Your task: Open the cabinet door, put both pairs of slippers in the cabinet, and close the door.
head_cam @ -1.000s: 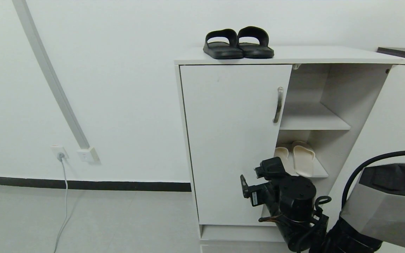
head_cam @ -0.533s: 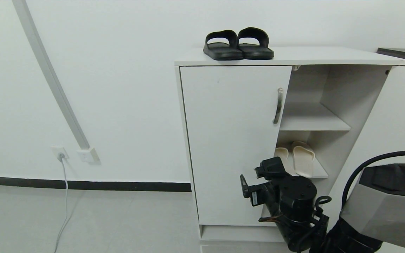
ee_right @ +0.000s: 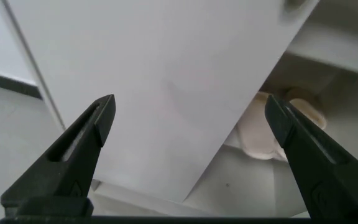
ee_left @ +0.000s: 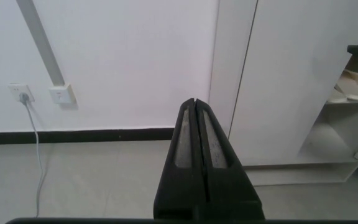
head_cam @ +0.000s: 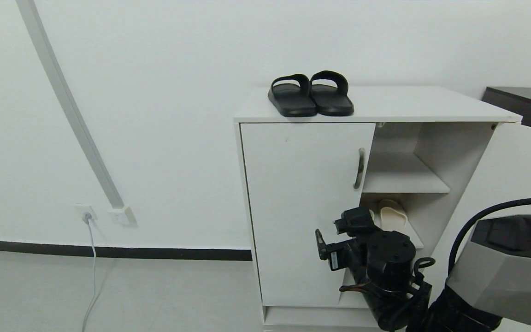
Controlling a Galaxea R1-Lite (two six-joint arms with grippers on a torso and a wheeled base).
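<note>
Cabinet [head_cam: 413,105] status: R door [head_cam: 519,175] stands swung open. L door [head_cam: 302,207] is shut, w/ its handle [head_cam: 360,168] at the inner edge. I'd call step 1 done.

Cream slippers [head_cam: 391,216] sit side by side on the lower shelf [head_cam: 414,237] in the open half, partly hidden behind my R arm in the head view. My R wrist cam sees them just past the L door's edge. So pair 1 is in, as far as I can judge.

Black slippers [head_cam: 310,94] are on the cabinet top, above the L door. They sit side by side and touching, straps toward the wall. Pair 2 isn't stowed yet.

R hand [ee_right: 190,106] is spread wide w/ nothing in it. It's low down in front of the L door's lower part, near the cream pair but apart from them. L hand [ee_left: 194,107] is pressed closed, fingers flat together, nothing betw them. It's off to the left of the cabinet, facing wall & floor.

Left to do, by my reckoning:
- Take the black pair off the top.
- Set it inside; the middle shelf [head_cam: 404,184] above the cream pair looks the likely spot.
- Swing the R door shut.

Approx halfway, I'd say. R hand is low & the black pair is high, so the next move calls for a big lift up to the top. The wide hand suits that grab. The two black ones touch, so pinching both straps at once may work, but one could slip off the edge.
</note>
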